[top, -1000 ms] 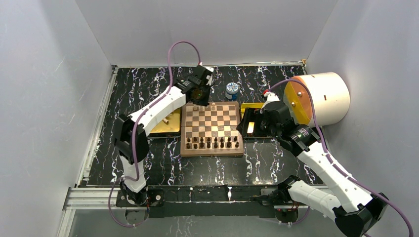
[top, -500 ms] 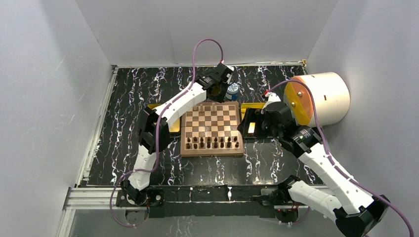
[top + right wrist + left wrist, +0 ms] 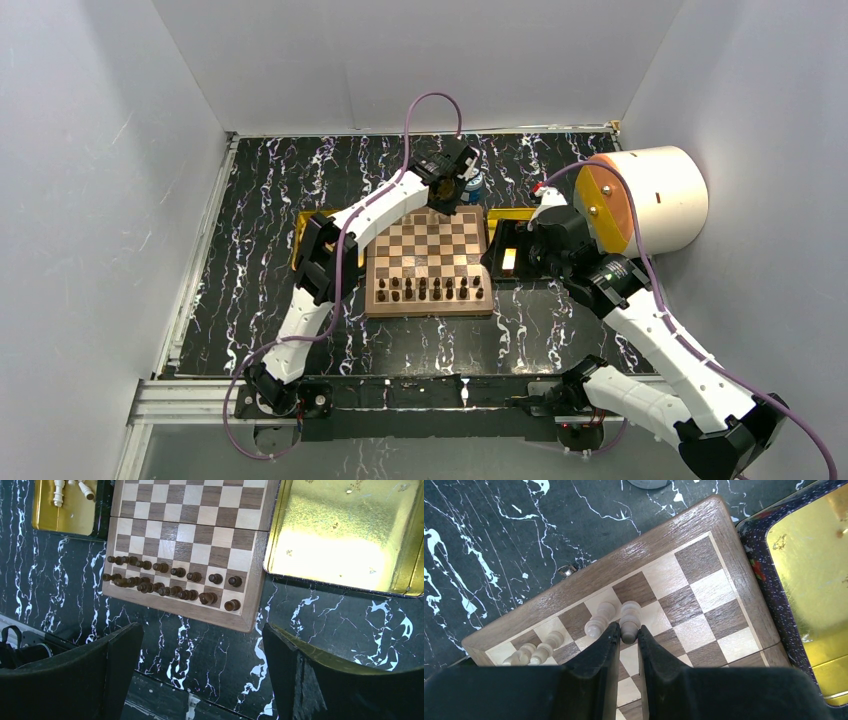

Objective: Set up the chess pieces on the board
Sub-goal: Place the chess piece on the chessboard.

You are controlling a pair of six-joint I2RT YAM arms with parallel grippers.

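Top external view: looks down on a black, white-veined table, with a big white drum, orange-faced, on its side at the right edge. Finds the board mid-table, flanked by the left gold tray and the right gold tray.

Reaches across to the board's far edge with the left gripper, just beside a small blue-and-white jar. Through the left wrist: fingers drawn narrow, pinched on either side of the held cream piece, upright on a back-row square near the far right corner. Right beside it, the second cream piece; further along that row, more cream pieces.

Holds the right gripper above the table at the board's right side, fingers spread wide, nothing between.

Shows the dark brown pieces in two rows along the near side. Catches two loose cream pieces lying in the left gold tray.
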